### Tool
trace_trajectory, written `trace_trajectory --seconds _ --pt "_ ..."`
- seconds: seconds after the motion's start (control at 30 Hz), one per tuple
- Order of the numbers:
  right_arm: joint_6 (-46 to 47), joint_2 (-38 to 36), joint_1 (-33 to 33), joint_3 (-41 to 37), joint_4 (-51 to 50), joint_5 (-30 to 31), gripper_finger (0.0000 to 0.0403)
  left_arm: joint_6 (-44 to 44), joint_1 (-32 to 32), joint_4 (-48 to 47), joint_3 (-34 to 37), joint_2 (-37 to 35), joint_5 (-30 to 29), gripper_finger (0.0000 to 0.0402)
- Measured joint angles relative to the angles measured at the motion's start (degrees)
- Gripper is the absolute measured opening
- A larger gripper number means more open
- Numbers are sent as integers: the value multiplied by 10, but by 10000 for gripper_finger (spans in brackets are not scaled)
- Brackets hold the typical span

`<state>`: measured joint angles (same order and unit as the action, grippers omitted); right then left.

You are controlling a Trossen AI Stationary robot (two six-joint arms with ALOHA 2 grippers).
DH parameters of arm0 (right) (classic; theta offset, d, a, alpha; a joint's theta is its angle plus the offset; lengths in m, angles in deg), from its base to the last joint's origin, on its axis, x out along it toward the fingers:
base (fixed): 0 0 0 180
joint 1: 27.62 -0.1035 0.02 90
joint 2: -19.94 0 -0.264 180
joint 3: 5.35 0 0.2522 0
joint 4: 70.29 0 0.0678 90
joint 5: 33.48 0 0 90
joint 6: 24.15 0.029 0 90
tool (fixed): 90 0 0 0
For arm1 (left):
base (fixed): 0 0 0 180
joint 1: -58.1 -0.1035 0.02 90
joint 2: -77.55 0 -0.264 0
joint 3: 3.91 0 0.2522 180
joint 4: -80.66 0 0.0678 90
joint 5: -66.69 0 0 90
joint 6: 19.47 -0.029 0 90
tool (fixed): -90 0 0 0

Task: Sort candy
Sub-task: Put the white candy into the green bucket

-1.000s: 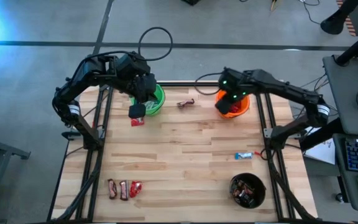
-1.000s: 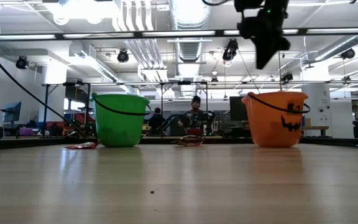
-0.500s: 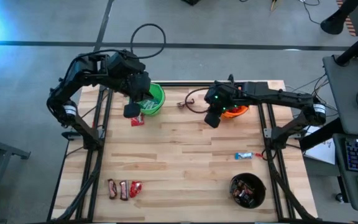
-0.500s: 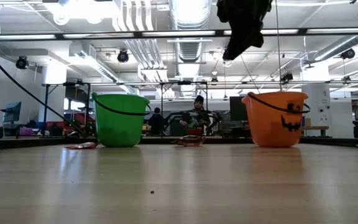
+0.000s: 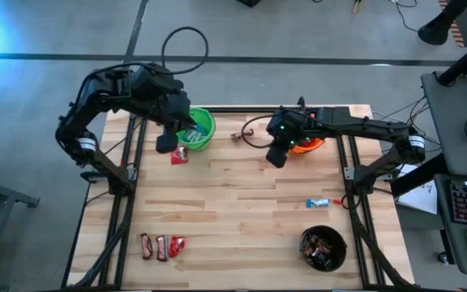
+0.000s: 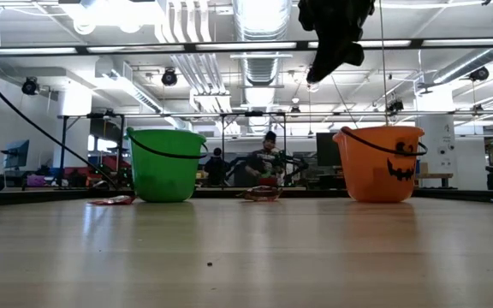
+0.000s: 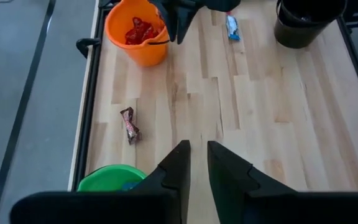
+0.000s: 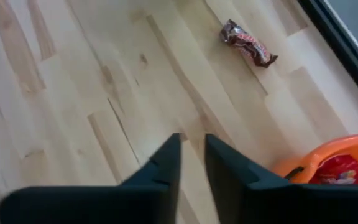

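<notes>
My table (image 5: 242,211) holds the green bucket (image 5: 197,130); its inside is mostly hidden. My left gripper (image 5: 165,143) hangs beside it, my right gripper (image 5: 276,156) farther off, both slightly open, holding nothing. A brown candy (image 5: 242,135) lies near the green bucket, writing unreadable.

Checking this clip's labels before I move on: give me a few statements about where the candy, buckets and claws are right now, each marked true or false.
1. The orange bucket holds red packets. True.
2. The black bucket is empty. False: it holds dark candy.
3. A light-blue-and-white bar lies on the table above the black bucket in the high view. True.
4. The right claw grips the brown bar between the buckets. False: that bar lies on the wood, and nothing sits between the claw's fingers.
5. A red packet lies beside the green bucket, near the left claw. True.
6. No candy lies at the table's near left corner. False: three pieces lie there.
</notes>
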<state>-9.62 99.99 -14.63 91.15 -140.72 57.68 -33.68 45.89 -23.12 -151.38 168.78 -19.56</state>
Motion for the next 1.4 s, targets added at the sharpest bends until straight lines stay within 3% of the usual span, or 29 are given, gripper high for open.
trace_trajectory --seconds 0.1,0.37,0.8,1.23,1.4 --pt "12 0 0 0 0 -1 17 -11 0 0 0 3 3 35" --pt "2 -1 0 0 1 1 13 -16 0 0 0 4 4 2" --pt "-188 6 2 0 5 -1 12 42 0 0 0 5 2 0" --pt "-93 18 -22 0 -114 -48 13 66 0 0 0 5 2 1" --pt "-49 17 -42 0 -146 -97 13 66 0 0 0 5 2 1"
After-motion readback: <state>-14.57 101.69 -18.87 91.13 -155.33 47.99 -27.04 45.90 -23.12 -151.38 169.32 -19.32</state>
